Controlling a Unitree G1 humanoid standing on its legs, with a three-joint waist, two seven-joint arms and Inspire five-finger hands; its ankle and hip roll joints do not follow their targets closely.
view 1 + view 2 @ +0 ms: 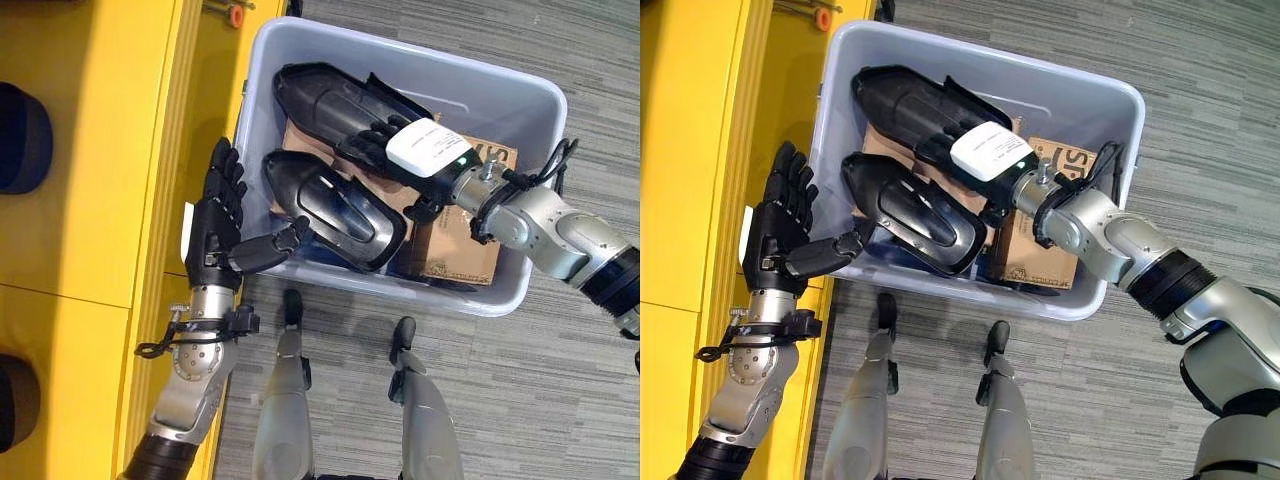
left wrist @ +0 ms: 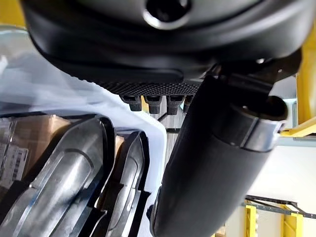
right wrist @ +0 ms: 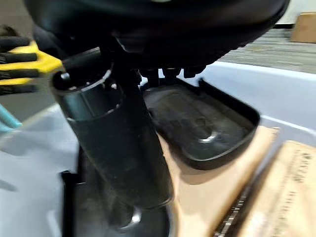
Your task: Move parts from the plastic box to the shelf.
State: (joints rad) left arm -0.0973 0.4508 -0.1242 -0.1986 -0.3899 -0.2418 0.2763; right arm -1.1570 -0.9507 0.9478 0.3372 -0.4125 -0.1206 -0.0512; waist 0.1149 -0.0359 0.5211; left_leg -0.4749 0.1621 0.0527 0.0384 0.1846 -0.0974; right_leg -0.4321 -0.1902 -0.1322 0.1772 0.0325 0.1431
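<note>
Two black moulded parts are seen lying in the plastic box [image 1: 520, 110], stacked over some cardboard [image 1: 460, 255]: the far part [image 1: 325, 95] sits under the right hand [image 1: 385, 140], and the near part [image 1: 335, 205] lies just beside the left hand's thumb. The left hand [image 1: 215, 215] is held outside the box wall with its fingers [image 1: 228, 178] straight and spread, thumb reaching over the rim toward the near part's pointed end, nothing gripped. The right hand's fingers are laid fairly straight across the far part, and a closed grip isn't shown, so it's judged to be resting, not holding. These parts look like thin rigid plastic shells, probably light but glossy and a bit slippery, so the raised rim is judged the best place to be taken hold of, ideally from both ends since they're long and awkward. Worth noting: the head views give the whole layout plus the yellow shelf [image 1: 100, 150] beyond the left fingers, while the left wrist view shows the smooth-edged parts lying side by side past the thumb, and the right wrist view shows the hollow dished inside of a part [image 3: 202, 128] just past its thumb.
</note>
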